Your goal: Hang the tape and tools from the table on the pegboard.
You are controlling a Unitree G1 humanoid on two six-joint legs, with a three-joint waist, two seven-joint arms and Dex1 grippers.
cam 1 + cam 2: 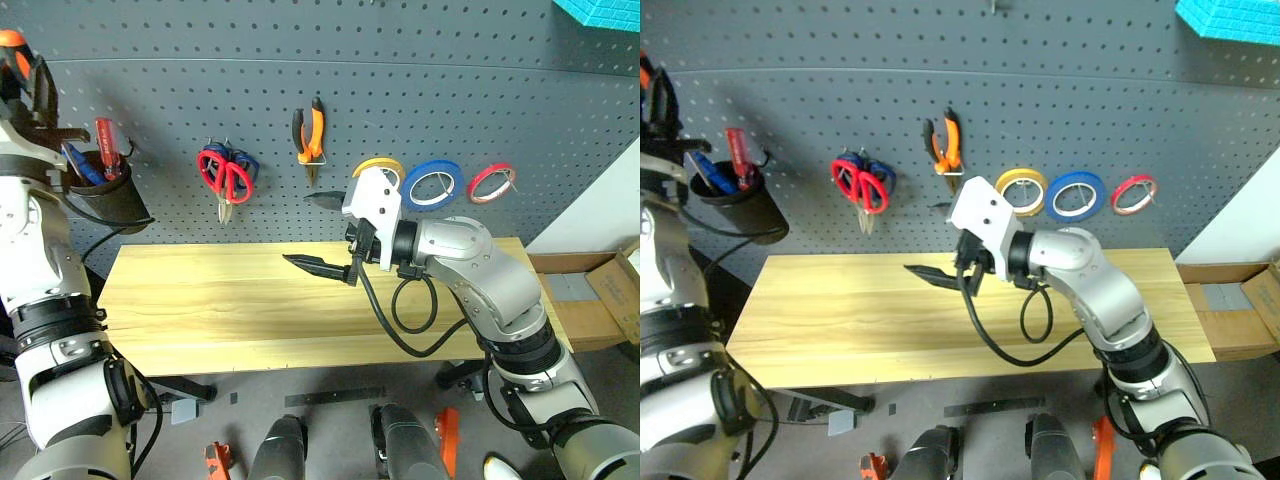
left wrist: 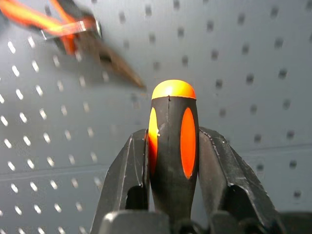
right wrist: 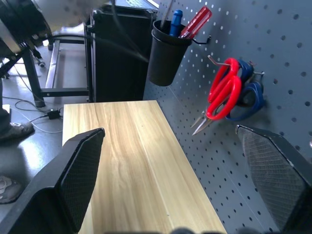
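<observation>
Pegboard (image 1: 400,90): we see red-handled scissors (image 1: 226,177), pliers (image 1: 310,135) and blue tape (image 1: 432,184) hung. Black cup (image 1: 105,195) on it: just right of our left gripper (image 2: 170,161), clamped on the upright screwdriver (image 2: 173,146). Right gripper (image 3: 170,185): spread, empty, before the pegboard.

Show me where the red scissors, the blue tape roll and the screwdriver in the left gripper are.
red scissors (image 1: 226,177): left eye view, on the red handle loops.
blue tape roll (image 1: 432,184): left eye view, on the ring's blue band.
screwdriver (image 2: 173,141): left wrist view, on the black-and-orange handle.

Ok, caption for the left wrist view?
Left tool gripping the screwdriver before the pegboard, pliers hanging beyond.
</observation>
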